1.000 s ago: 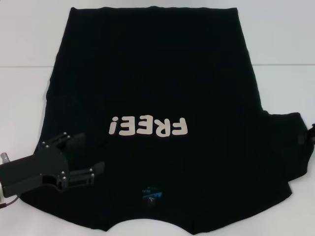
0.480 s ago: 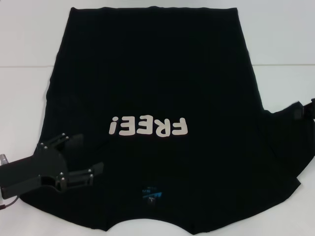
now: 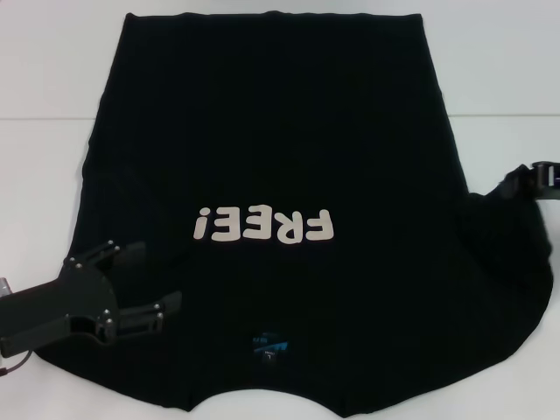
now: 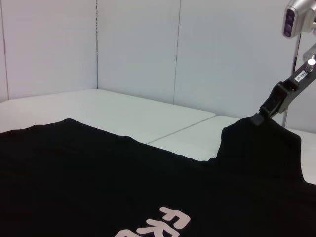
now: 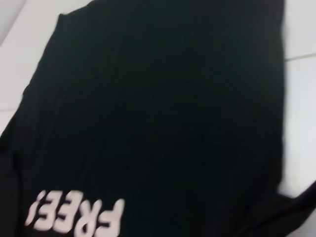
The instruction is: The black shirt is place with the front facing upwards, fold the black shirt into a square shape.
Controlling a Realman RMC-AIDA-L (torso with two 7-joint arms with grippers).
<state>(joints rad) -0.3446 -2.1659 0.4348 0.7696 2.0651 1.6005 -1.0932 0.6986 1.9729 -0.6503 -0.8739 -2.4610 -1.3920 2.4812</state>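
Note:
The black shirt (image 3: 271, 131) lies spread on the white table (image 3: 52, 70), front up, with off-white "FREE!" lettering (image 3: 264, 226) and a small blue neck label (image 3: 267, 341) near me. My left gripper (image 3: 159, 276) is open just above the shirt's left sleeve area. My right gripper (image 3: 532, 178) is at the right edge, shut on the shirt's right sleeve and holding it raised. In the left wrist view the right gripper (image 4: 273, 102) pulls the sleeve (image 4: 259, 143) up into a peak. The right wrist view shows the shirt (image 5: 163, 98) from above.
The table has a seam (image 3: 44, 118) running across its far part. Bare white tabletop lies to the left, right and far side of the shirt. Pale wall panels (image 4: 138, 44) stand behind the table.
My right gripper has risen and moved farther up the right edge, lifting the right sleeve off the table. My left gripper has drifted slightly toward me and stays open.

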